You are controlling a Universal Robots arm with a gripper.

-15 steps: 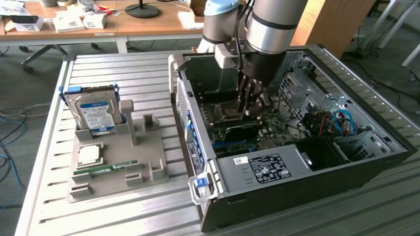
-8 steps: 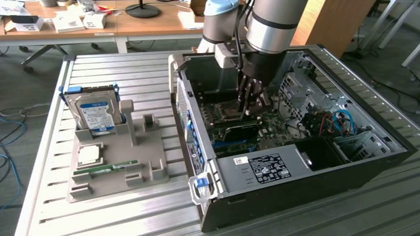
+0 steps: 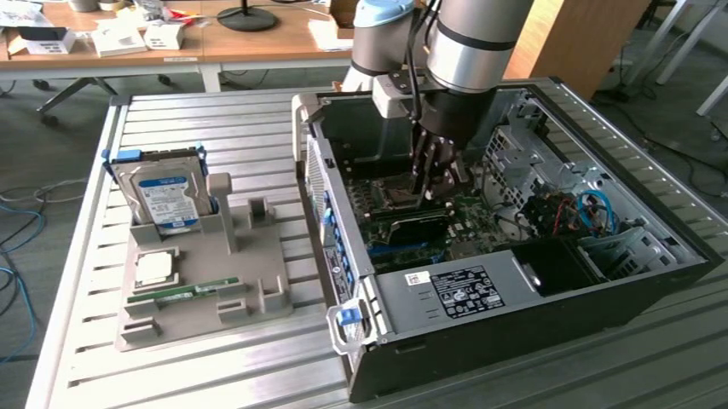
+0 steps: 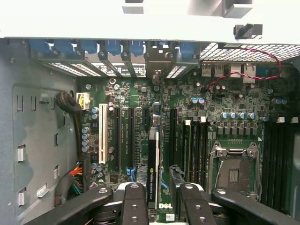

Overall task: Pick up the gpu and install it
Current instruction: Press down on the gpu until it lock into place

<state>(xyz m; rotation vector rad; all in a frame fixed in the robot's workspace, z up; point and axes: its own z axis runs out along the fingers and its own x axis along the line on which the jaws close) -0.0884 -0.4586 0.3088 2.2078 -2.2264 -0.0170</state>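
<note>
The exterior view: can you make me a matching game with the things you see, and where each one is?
Things:
1. gpu
2. hard drive
3. memory stick
4. hand

Places:
A. lying flat on the grey holder
B. down inside the computer case, above the card
C. standing up at the holder's far end
D. on edge on the motherboard

Pairs: 1-D, 2-C, 3-A, 4-B

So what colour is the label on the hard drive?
Blue and white, on the hard drive standing in the holder; exterior view.
</note>
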